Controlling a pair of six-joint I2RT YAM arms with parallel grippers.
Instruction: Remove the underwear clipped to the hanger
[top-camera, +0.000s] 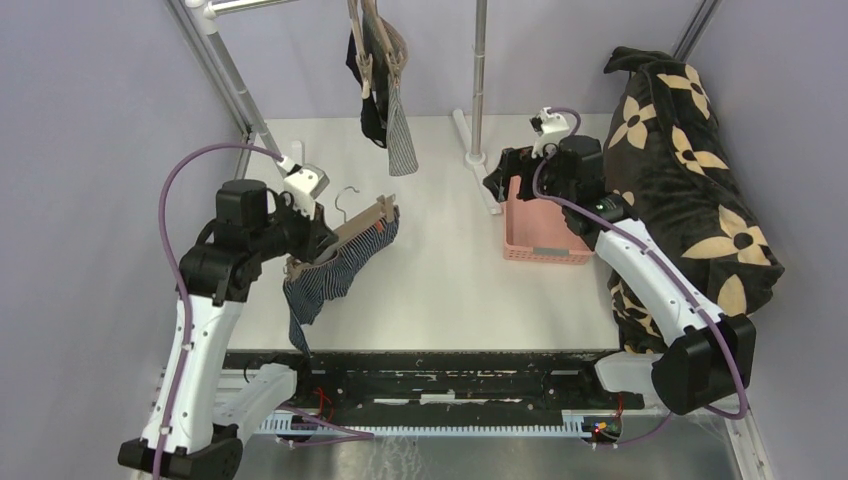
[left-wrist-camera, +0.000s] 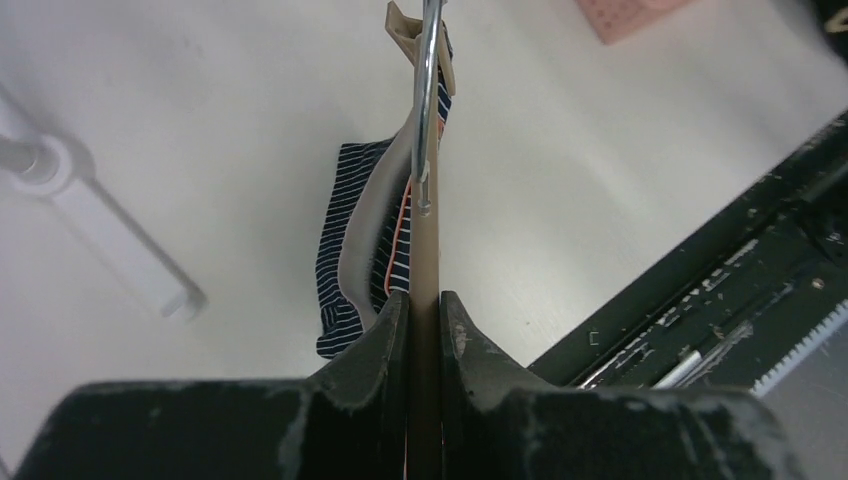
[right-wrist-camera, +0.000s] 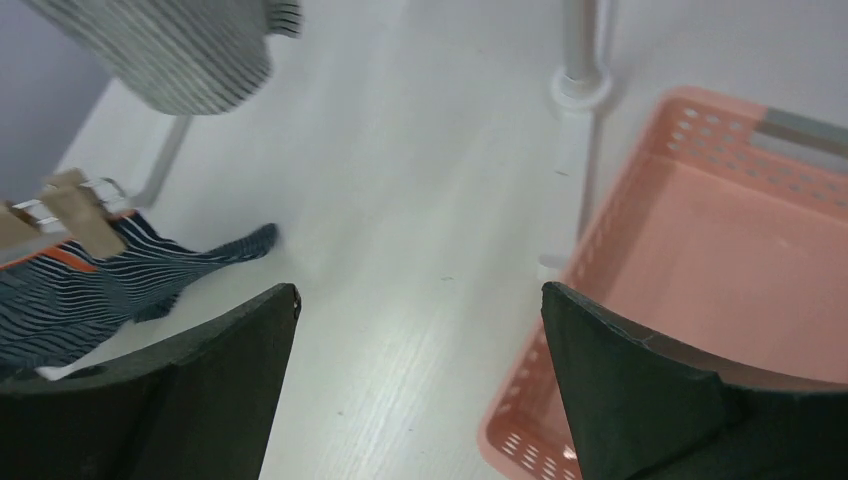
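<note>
My left gripper (top-camera: 308, 240) is shut on the wooden bar of a hanger (top-camera: 350, 226) held above the table's left side. In the left wrist view the bar (left-wrist-camera: 425, 255) runs out from between the closed fingertips, with its metal hook (left-wrist-camera: 428, 90) beyond. Navy striped underwear (top-camera: 330, 275) hangs clipped from that hanger and droops toward the table edge; its folds (left-wrist-camera: 350, 230) show beside the bar. Black underwear (top-camera: 368, 95) and grey-and-white striped underwear (top-camera: 401, 140) hang clipped on hangers from the rail at the back. My right gripper (top-camera: 500, 182) is open and empty, at the left rim of the pink basket (top-camera: 545, 240).
A large black blanket with tan flowers (top-camera: 690, 180) is heaped at the right. The rack's upright pole and foot (top-camera: 478, 150) stand to the left of the basket. In the right wrist view, the basket (right-wrist-camera: 720, 250) lies under the right finger and a wooden clip (right-wrist-camera: 75, 215) pins the navy cloth.
</note>
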